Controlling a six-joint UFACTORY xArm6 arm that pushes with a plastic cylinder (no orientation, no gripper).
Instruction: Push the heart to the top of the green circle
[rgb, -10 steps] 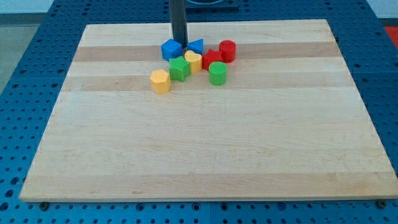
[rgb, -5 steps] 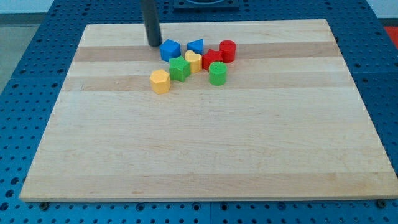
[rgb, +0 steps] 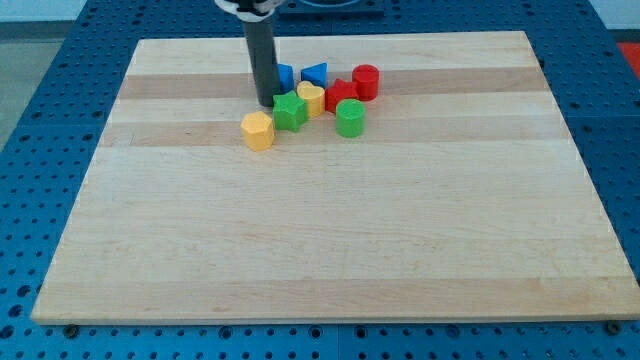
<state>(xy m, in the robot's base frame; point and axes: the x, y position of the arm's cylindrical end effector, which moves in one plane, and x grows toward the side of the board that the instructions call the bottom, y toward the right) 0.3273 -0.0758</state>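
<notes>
Camera view shows a pale wooden board (rgb: 330, 220) with lengthwise grain bands, lying on a blue perforated table (rgb: 40, 90) that frames it on all sides. The dark rod (rgb: 263, 60) comes down from the view's top, nearly upright, and my tip (rgb: 267, 104) rests on the board at the view's left edge of the block cluster; there are no fingers here, only the bare rod end, which holds nothing. The rod stands in front of a blue block (rgb: 285, 76), hiding most of it, so its shape cannot be told. From my tip, the green star-like block (rgb: 290, 110) lies just beside it at about 4 o'clock; whether they touch cannot be told. The yellow heart (rgb: 311, 98) sits at 3 o'clock from my tip, pressed against the green star's far side and against a red block (rgb: 343, 93) to its right. The green circle (rgb: 350, 117) stands at 4 o'clock from the heart, close by. A blue triangle (rgb: 315, 73) lies at 12 o'clock from the heart, a red cylinder (rgb: 365, 81) at 2 o'clock from it, and a yellow hexagonal block (rgb: 258, 130) sits at 6 o'clock from my tip, apart from it.
</notes>
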